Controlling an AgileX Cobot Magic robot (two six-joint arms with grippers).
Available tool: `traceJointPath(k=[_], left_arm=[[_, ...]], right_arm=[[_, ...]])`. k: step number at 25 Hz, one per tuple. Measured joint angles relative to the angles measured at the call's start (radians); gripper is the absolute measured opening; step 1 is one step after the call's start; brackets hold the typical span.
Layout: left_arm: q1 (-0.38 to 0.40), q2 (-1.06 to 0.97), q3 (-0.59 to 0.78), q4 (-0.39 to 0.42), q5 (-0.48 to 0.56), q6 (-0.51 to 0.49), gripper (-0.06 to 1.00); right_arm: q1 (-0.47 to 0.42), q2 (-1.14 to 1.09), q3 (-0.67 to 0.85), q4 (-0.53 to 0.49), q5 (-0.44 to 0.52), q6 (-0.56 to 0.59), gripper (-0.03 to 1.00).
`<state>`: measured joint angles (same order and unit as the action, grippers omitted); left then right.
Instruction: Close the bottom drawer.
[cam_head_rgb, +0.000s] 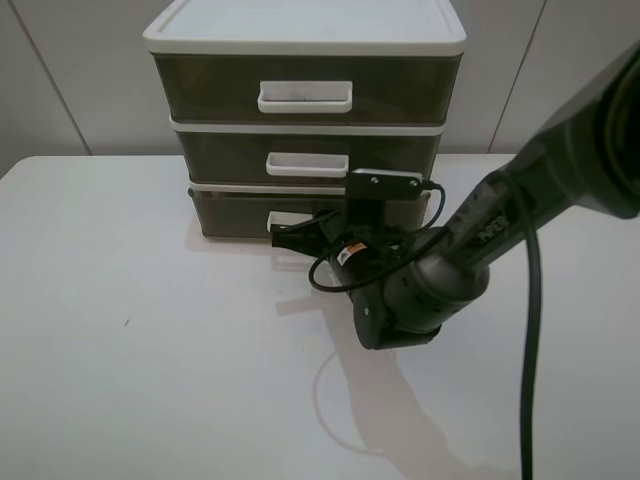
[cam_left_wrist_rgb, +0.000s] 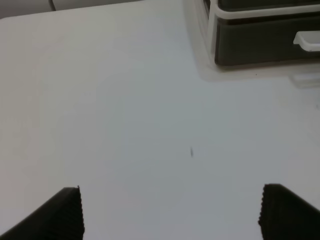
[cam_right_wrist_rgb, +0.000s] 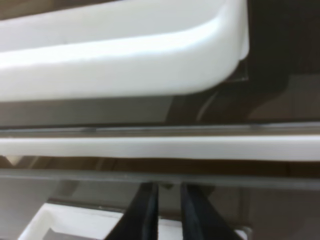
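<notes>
The drawer unit stands at the back of the white table (cam_head_rgb: 150, 350). The bottom drawer (cam_head_rgb: 228, 214) is smoky brown, and part of its white handle (cam_head_rgb: 284, 217) shows. My right gripper (cam_head_rgb: 283, 238) is shut, its tips at the drawer's front by the handle. In the right wrist view the fingers (cam_right_wrist_rgb: 148, 212) sit close together below the middle drawer's handle (cam_right_wrist_rgb: 115, 60), with the bottom drawer's handle (cam_right_wrist_rgb: 47, 220) right behind them. My left gripper (cam_left_wrist_rgb: 170, 215) is open and empty over the bare table, far from the bottom drawer (cam_left_wrist_rgb: 255, 45). It is out of the exterior view.
The middle drawer (cam_head_rgb: 220, 155) and the top drawer (cam_head_rgb: 200, 90) under the white lid (cam_head_rgb: 300, 25) look shut. A black cable (cam_head_rgb: 528, 330) hangs from the right arm (cam_head_rgb: 470, 250). A wall stands behind the unit.
</notes>
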<state>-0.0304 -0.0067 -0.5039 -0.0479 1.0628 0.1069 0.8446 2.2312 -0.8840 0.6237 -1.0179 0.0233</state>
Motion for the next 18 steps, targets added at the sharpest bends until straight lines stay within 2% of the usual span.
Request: traceJointPath(k=[5, 14, 16, 18], left_arm=[[0.000, 0.000, 0.000, 0.000, 0.000, 0.000, 0.72], [0.000, 0.000, 0.000, 0.000, 0.000, 0.000, 0.72], [0.000, 0.000, 0.000, 0.000, 0.000, 0.000, 0.72], [0.000, 0.000, 0.000, 0.000, 0.000, 0.000, 0.72]], right_arm=[[0.002, -0.014, 0.024, -0.006, -0.001, 0.003, 0.02], [0.072, -0.178, 0.201, -0.020, -0.004, 0.003, 0.02], [0.080, -0.232, 0.242, -0.022, 0.026, 0.004, 0.02], [0.080, -0.289, 0.280, -0.023, 0.101, 0.004, 0.06]])
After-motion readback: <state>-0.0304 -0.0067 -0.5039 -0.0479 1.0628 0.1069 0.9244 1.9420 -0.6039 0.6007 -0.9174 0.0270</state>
